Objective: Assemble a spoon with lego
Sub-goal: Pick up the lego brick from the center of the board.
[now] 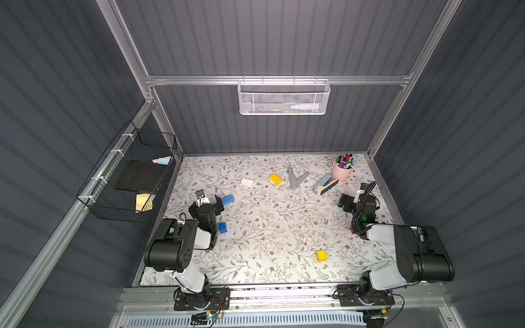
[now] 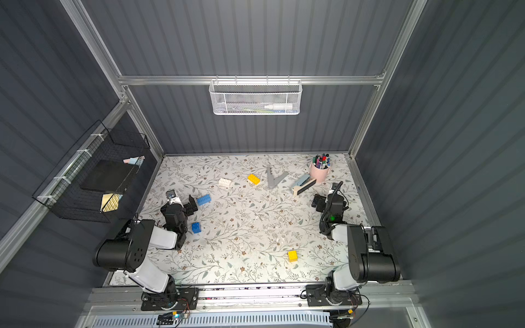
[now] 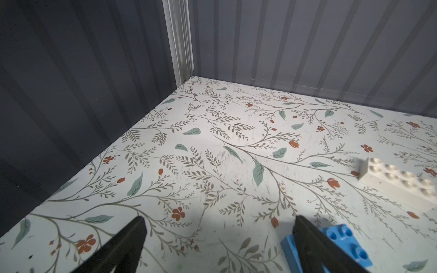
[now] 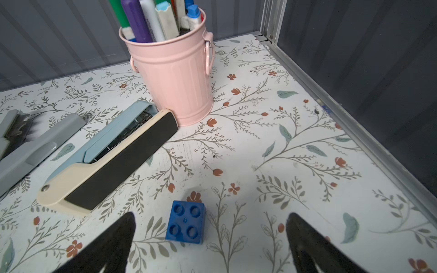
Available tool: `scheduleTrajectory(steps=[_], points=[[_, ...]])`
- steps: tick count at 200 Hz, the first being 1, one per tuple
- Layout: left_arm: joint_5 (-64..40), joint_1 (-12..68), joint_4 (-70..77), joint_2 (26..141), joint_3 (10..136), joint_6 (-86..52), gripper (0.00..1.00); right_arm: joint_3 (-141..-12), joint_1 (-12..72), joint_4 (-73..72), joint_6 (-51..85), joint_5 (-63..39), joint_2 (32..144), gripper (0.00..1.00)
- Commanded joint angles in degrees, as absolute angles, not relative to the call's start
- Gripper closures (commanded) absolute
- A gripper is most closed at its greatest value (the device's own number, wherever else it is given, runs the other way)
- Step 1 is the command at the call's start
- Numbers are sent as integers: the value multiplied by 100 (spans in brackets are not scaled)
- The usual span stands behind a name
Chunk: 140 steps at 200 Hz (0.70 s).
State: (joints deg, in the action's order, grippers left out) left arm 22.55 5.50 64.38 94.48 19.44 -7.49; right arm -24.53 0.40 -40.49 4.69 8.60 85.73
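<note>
Top view, left to right. The left gripper (image 1: 206,205) stands with jaws spread wide and empty. The left wrist view shows bare table (image 3: 212,153) between them and the blue oblong brick (image 1: 228,199) just beside one finger, outside the gap. A blue square brick (image 1: 223,227) lies near that arm. Further along lie the white brick (image 1: 247,182), a yellow oblong brick (image 1: 275,179), the grey V-shaped piece (image 1: 297,179), a yellow square brick (image 1: 322,255) nearer the front, the stapler (image 1: 326,184) and the pink pen pot (image 1: 342,171). The right gripper (image 4: 211,216) is likewise wide apart and grips nothing; a dark blue square brick (image 4: 185,223) lies untouched on the table between its fingers. No spoon exists yet: every lego piece is loose and separate. The bricks look light, rigid and smooth-walled, hence liable to slip. Each is probably best taken across two opposite flat sides, with the studs left clear for pressing.
</note>
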Motion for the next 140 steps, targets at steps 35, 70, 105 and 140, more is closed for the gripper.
scheduleTrajectory(steps=[35, 70, 105, 140], points=[[2354, 554, 6429, 9387, 1929, -800, 1, -2505, 18, -4025, 452, 834, 8490, 1], [2354, 554, 6425, 9387, 1934, -800, 1, -2514, 24, -4010, 449, 830, 8499, 1], [2354, 554, 6421, 9386, 1938, -800, 0, -2509, 20, -4017, 456, 824, 8499, 1], [2779, 840, 4777, 8853, 2695, -444, 1, -2694, 334, -3508, -188, 1039, 7646, 1]])
